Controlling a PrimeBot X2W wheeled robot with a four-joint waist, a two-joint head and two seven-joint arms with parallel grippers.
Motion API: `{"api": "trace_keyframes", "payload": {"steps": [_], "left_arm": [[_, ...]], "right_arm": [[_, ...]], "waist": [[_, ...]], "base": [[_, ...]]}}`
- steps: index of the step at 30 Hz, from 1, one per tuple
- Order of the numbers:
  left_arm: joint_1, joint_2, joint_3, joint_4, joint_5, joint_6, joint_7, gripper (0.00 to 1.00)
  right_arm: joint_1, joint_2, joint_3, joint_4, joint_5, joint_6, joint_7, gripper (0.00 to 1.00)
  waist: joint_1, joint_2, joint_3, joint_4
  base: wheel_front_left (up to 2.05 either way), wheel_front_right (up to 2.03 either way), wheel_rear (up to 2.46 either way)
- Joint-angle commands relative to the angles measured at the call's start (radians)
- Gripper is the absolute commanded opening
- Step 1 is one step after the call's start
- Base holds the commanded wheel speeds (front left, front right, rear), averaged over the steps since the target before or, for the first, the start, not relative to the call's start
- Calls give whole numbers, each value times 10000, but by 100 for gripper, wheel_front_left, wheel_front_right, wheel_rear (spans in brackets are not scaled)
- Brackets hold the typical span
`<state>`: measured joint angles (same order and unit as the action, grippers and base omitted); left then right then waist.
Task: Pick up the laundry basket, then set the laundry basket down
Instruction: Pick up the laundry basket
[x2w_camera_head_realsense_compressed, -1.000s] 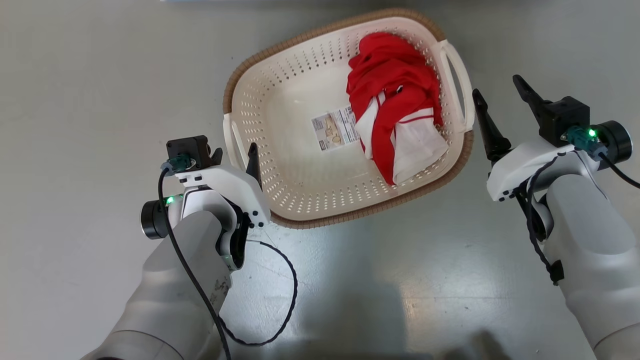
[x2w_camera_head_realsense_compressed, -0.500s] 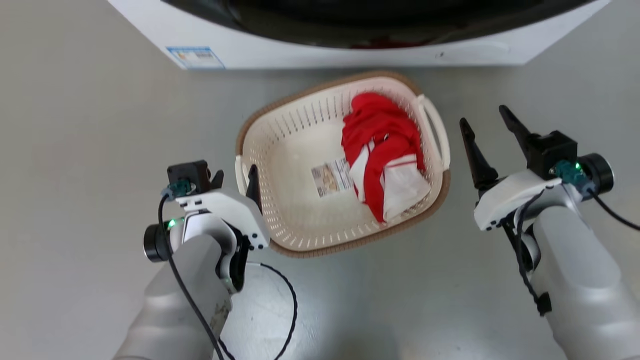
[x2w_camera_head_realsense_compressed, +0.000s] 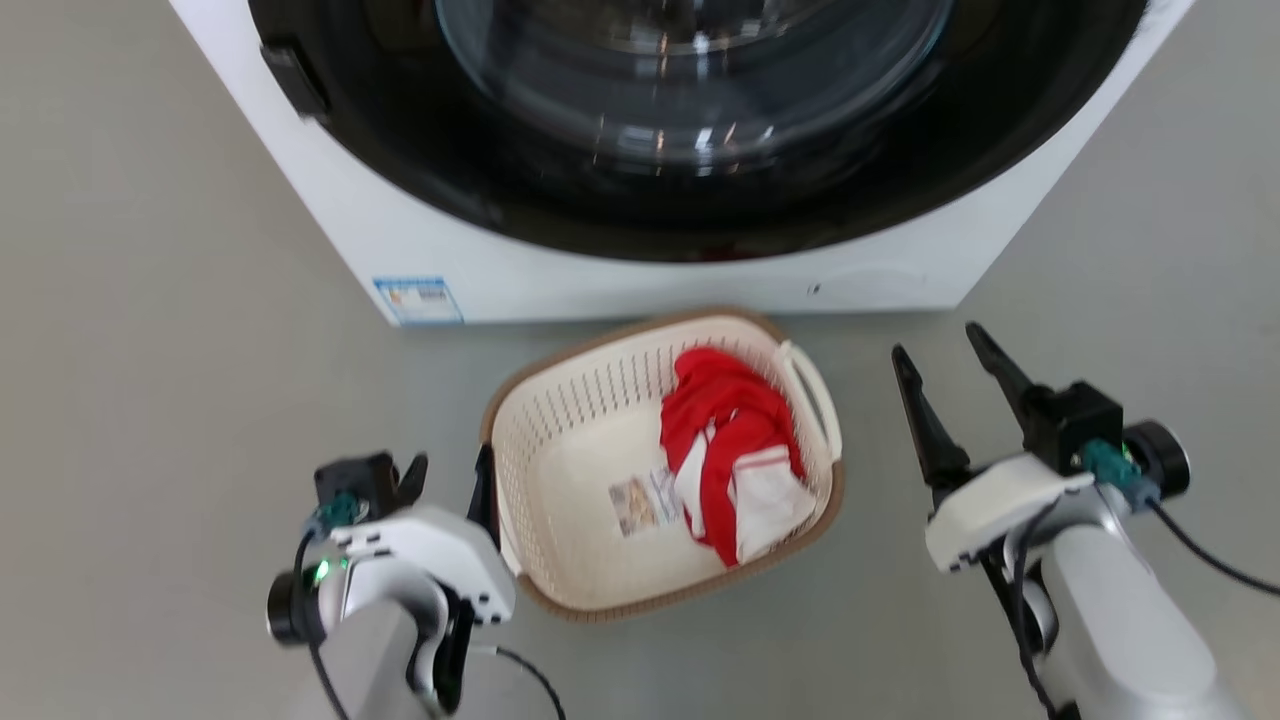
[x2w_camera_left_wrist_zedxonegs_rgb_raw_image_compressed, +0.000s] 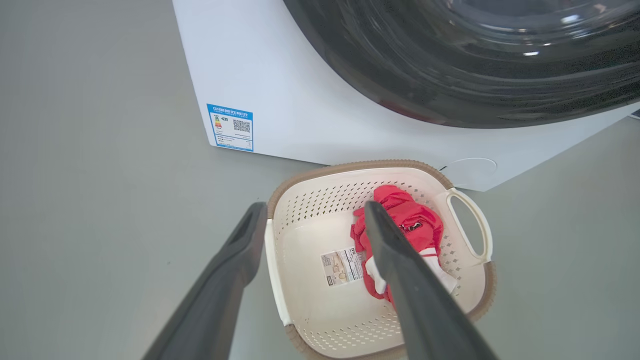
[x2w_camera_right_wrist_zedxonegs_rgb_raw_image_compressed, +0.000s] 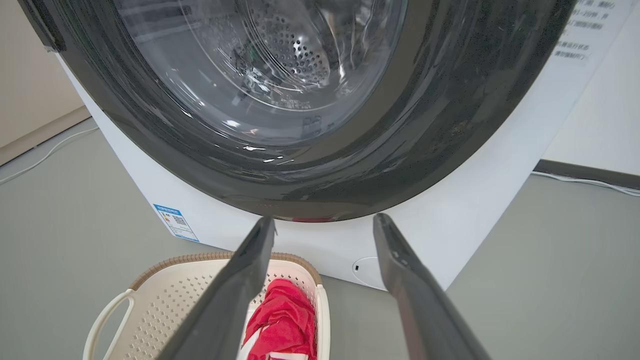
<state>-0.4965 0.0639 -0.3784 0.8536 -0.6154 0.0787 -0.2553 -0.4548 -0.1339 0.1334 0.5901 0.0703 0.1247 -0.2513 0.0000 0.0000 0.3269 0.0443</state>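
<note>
basket: cream-white rounded plastic laundry basket (x2w_camera_head_realsense_compressed: 560, 440), smooth, slightly glossy, sides perforated; its brown rim (x2w_camera_left_wrist_zedxonegs_rgb_raw_image_compressed: 360, 164) looks woven and rough
cloth: red and white crumpled cloth (x2w_camera_head_realsense_compressed: 725, 440), soft, matt
label: small paper label (x2w_camera_head_realsense_compressed: 640, 503), matt
machine: white washing machine (x2w_camera_head_realsense_compressed: 620, 285), smooth glossy panel; round dark door (x2w_camera_head_realsense_compressed: 690, 60), shiny glass
floor: grey floor (x2w_camera_head_realsense_compressed: 150, 350), smooth, dull sheen
fingers: right gripper (x2w_camera_head_realsense_compressed: 935, 340) has dark fingers (x2w_camera_head_realsense_compressed: 925, 425), matt

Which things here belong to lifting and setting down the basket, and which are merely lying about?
Job: cream-white perforated plastic laundry basket with brown rim; left gripper, open; right gripper, open.
Lying about: crumpled red-and-white cloth in the basket; white front-loading washing machine; its blue label.
</note>
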Motion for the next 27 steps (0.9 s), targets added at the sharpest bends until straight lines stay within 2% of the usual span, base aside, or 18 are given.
{"api": "trace_keyframes", "payload": {"steps": [1,8,13,20,27], "left_arm": [[444,210,481,-433,202,-73,-64,100],[1726,227,1172,-1939,1144,-414,-65,100],[2643,166,1793,-3126,1753,-572,-65,100],[3684,46,2591,-4622,2434,-1007,-65,100],[4429,-58,3017,-5504,2827,-1245,-65,100]], "right_arm": [[395,98,119,-344,-150,60,-105,100],[1403,150,-320,-1377,-380,60,-105,100],[2151,336,-450,-2376,-500,60,-105,100],[3127,471,-489,-3529,-655,60,-105,100],[3983,579,-613,-4208,-665,60,-105,100]], "waist": [[0,0,-910,-222],[0,0,-1833,-354],[0,0,-2218,-499],[0,0,-2657,-620],[0,0,-3004,-636]], "base": [[0,0,0],[0,0,0],[0,0,0],[0,0,0],[0,0,0]]}}
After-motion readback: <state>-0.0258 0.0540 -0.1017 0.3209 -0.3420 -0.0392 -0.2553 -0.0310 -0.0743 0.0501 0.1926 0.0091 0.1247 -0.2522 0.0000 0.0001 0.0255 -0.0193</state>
